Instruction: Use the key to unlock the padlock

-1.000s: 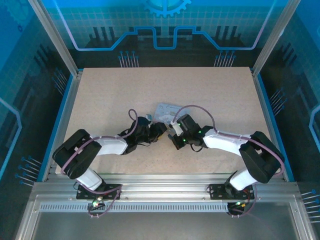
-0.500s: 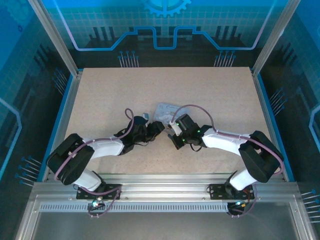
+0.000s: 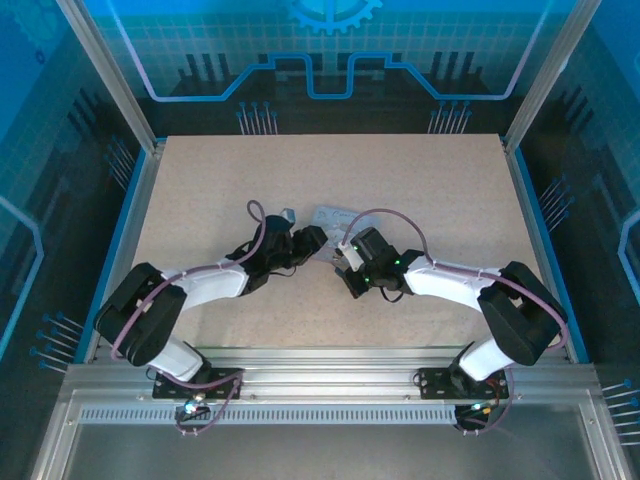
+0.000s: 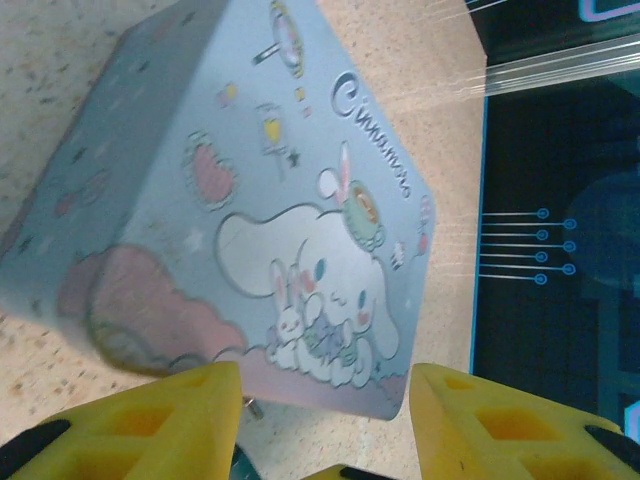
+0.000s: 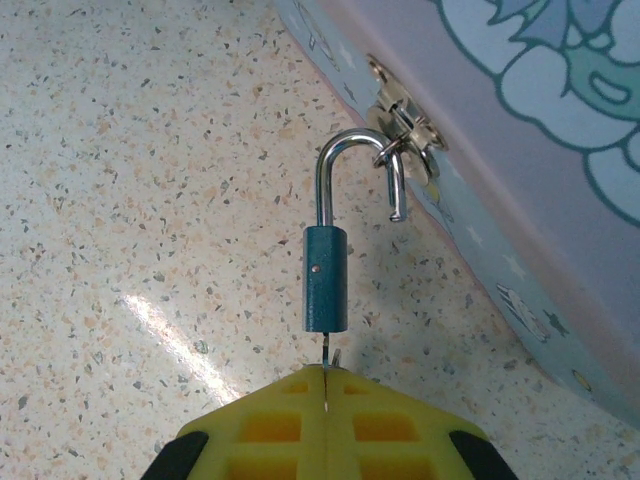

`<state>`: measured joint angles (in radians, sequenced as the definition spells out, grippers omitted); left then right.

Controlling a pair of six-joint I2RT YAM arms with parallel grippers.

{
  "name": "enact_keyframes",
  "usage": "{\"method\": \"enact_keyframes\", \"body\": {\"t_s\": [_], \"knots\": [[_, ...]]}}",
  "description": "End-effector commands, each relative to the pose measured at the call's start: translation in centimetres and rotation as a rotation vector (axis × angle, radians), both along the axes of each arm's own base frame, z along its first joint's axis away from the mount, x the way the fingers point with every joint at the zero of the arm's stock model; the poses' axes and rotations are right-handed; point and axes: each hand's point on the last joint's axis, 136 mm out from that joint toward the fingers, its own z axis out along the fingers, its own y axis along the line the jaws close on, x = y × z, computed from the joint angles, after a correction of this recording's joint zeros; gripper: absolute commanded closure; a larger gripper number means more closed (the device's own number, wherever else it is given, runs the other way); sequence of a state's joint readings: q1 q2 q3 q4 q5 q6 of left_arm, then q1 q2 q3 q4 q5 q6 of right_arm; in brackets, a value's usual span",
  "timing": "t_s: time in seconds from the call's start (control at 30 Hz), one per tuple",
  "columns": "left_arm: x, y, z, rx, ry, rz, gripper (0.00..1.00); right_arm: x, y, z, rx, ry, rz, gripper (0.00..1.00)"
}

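In the right wrist view the small dark blue padlock hangs from the latch of the pale blue cartoon tin. Its silver shackle is sprung open, one end free. The thin key sticks out of the padlock's bottom, and my right gripper is shut on it. My left gripper is open, its yellow fingers apart just short of the tin. From above, the left gripper and right gripper meet at the tin.
The speckled tabletop stretches behind the tin. Metal frame rails and blue walls border it on both sides. Both arms reach inward from the near edge.
My left arm has pushed forward, carrying its gripper closer to the tin. The right arm, the key and the padlock have stayed put.
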<state>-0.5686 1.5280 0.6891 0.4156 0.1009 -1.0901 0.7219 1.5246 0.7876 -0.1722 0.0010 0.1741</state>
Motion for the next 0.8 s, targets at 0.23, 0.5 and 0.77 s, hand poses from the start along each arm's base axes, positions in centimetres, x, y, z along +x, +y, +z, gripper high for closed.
{"method": "enact_keyframes", "body": {"t_s": [0.23,0.5,0.77], "knots": [[-1.6,1.6,-1.1,0.008,0.029,0.009,0.49,0.4,0.9,1.9,0.010,-0.064,0.051,1.00],[-6.3,3.5,-1.4,0.068,0.122,-0.014,0.47,0.5,0.8,1.8,-0.015,-0.086,0.089,1.00],[-10.3,5.2,-2.3,0.120,0.181,-0.041,0.46,0.6,0.7,1.8,-0.030,-0.120,0.126,1.00]]}}
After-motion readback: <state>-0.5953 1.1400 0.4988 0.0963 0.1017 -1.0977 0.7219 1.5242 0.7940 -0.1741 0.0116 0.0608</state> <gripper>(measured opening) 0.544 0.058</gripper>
